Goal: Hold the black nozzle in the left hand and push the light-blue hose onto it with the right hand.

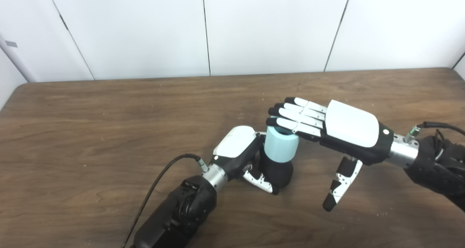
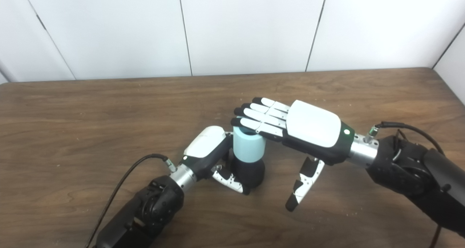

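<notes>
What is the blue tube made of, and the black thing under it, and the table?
Light-blue hose: probably soft plastic or rubber, smooth and matte, no shine. Black nozzle: looks like matte black plastic or rubber; hard to tell which. Table: wood or wood-look laminate, brown grain streaks, faint sheen.

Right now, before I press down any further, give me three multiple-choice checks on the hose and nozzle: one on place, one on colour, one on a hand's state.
1. Where is the light-blue hose?
A. Lying flat on the table
B. Upright on top of the black nozzle
C. Behind the right hand

2. What colour is the part the left hand grips?
A. Black
B. White
C. Light blue

3. How is the right hand?
A. Clenched round the hose
B. Flat, fingers stretched over the hose top
C. Resting on the wooden table

Answers: 1 B, the hose stands on the nozzle. 2 A, the left fingers wrap the black base. 3 B, the thumb hangs free below.
</notes>
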